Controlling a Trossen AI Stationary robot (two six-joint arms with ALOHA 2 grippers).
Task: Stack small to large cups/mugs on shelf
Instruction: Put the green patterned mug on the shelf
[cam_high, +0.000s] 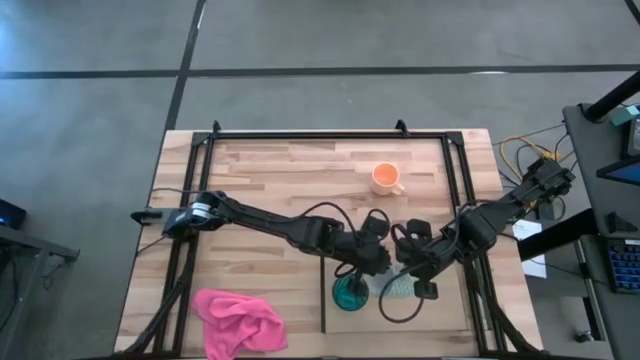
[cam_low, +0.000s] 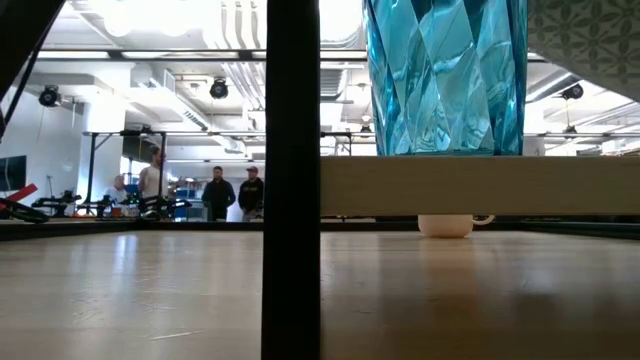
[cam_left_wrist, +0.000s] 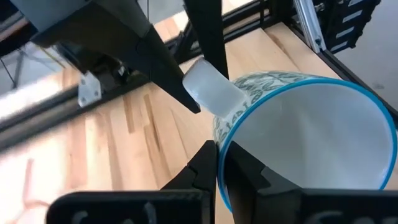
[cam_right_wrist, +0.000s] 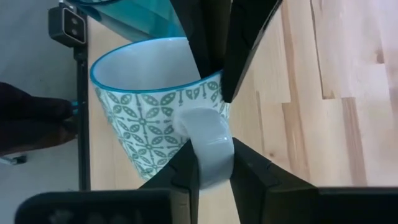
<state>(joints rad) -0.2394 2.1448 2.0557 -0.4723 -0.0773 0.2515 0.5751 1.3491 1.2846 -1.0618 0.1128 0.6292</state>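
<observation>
white mug (cam_right_wrist: 155, 118) (base hidden) — both grippers' fingers (cam_right_wrist: 211, 168) grip it.

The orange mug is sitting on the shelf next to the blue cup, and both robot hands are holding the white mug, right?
Not quite. The high view shows the orange mug out on the table, away from the shelf. The blue cup is on the shelf, and the left gripper and right gripper both hold the white mug.

Teal tumbler (cam_high: 350, 293) and both arms crowd the white mug (cam_high: 398, 287).

Glossy faceted translucent teal tumbler (cam_low: 446, 75), smooth glazed patterned mug (cam_right_wrist: 163, 109), matt pale wooden shelf (cam_high: 450, 310)
</observation>
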